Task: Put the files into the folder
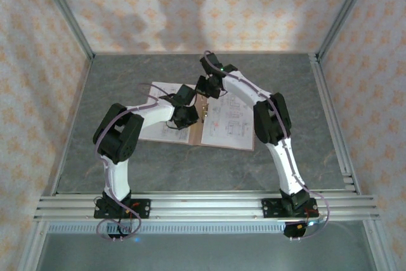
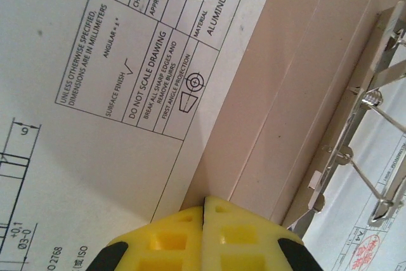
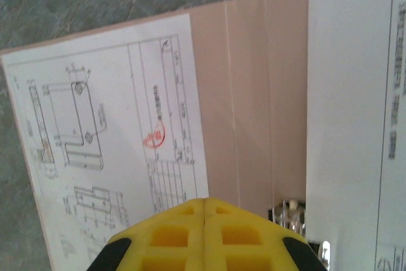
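The pinkish-brown folder (image 1: 196, 133) lies open flat on the table. White files printed with line drawings lie on both halves, one sheet on the left (image 1: 157, 132) and one on the right (image 1: 229, 122). My left gripper (image 1: 188, 118) is shut and empty over the spine, just left of the metal clip (image 1: 205, 113). In the left wrist view its yellow fingertips (image 2: 204, 198) meet above the bare folder (image 2: 298, 93), beside a sheet's title block (image 2: 146, 61). My right gripper (image 1: 207, 90) is shut and empty over the far part of the spine; its tips (image 3: 204, 200) hover over the folder (image 3: 254, 93) between two sheets (image 3: 114, 125).
The metal clip mechanism (image 2: 374, 125) stands raised along the spine, close to both grippers, and appears again as the clip (image 3: 288, 215) in the right wrist view. Grey marbled table (image 1: 279, 80) surrounds the folder. Aluminium frame rails (image 1: 203, 204) border the near edge and the sides.
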Robot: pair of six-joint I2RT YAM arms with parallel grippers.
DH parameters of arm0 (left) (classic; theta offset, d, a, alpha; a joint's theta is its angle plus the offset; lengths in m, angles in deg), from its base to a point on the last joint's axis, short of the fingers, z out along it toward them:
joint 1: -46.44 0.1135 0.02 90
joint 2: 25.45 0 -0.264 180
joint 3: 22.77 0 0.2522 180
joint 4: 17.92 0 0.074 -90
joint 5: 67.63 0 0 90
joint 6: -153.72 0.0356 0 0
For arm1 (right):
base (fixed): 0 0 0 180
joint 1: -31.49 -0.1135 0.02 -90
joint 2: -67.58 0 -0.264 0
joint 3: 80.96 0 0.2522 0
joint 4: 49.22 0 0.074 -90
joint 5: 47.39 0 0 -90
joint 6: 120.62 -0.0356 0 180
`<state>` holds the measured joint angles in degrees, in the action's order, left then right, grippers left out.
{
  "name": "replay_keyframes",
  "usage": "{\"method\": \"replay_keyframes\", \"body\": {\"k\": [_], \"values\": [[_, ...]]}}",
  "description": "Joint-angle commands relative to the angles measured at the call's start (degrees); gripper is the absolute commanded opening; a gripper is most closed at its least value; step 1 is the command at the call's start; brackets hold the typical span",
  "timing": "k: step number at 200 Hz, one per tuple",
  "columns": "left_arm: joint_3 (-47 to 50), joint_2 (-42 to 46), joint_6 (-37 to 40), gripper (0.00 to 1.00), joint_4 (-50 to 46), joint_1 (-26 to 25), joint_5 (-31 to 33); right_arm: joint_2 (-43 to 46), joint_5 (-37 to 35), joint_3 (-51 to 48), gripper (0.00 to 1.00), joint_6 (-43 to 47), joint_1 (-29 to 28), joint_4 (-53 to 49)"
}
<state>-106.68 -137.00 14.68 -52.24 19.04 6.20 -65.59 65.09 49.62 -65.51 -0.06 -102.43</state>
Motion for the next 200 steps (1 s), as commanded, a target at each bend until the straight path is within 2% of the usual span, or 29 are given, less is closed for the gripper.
{"method": "replay_keyframes", "body": {"k": [1, 91, 149, 200], "values": [[1.61, -4.03, -0.52, 0.0, -5.06, -0.81, 2.31, 3.63, -1.6, -2.42, 0.02, 0.35, -0.77, -0.57], [2.86, -3.33, -1.7, 0.0, -3.8, -0.74, 2.59, 9.63, -1.57, -13.55, 0.02, -1.0, -1.69, 3.68], [2.9, -3.48, -1.97, 0.0, -3.61, -0.78, 2.39, 11.4, -1.64, -17.29, 0.02, -1.17, -3.05, 4.9], [3.07, -3.41, -1.94, 0.0, -3.45, -0.75, 2.57, 16.44, -5.53, -21.55, 0.03, -3.1, -3.26, 7.3]]}}
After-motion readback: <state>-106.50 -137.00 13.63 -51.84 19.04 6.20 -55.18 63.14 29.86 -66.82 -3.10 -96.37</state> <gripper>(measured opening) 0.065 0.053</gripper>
